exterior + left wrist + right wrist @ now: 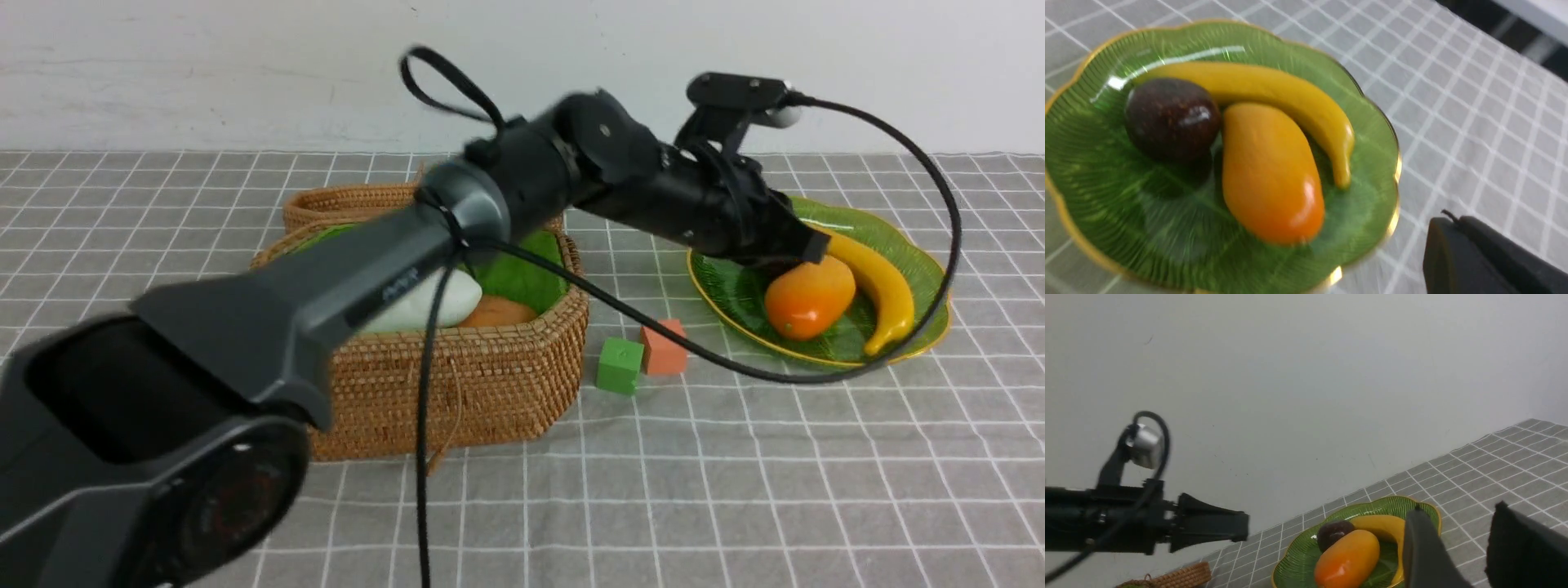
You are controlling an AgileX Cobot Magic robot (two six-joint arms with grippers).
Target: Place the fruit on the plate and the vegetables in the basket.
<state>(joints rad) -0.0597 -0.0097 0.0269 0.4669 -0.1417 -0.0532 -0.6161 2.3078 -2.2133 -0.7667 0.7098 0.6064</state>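
The green plate (914, 245) at the right holds a yellow banana (882, 286) and an orange mango (808, 298). In the left wrist view a dark plum (1171, 118) lies on the plate (1106, 212) beside the mango (1269, 183) and banana (1274, 90). My left gripper (812, 245) hangs well clear of the mango, shut and empty. The woven basket (457, 376) holds a white radish (424, 306) and a brown potato (498, 312); the left arm hides the rest of its inside. My right gripper (1457, 508) stands open and empty, raised near the plate (1298, 555).
A green cube (619, 365) and an orange cube (663, 347) sit on the checked cloth between basket and plate. The left arm stretches across the basket, its cable (735, 363) looping down over the cloth. A white wall closes the back.
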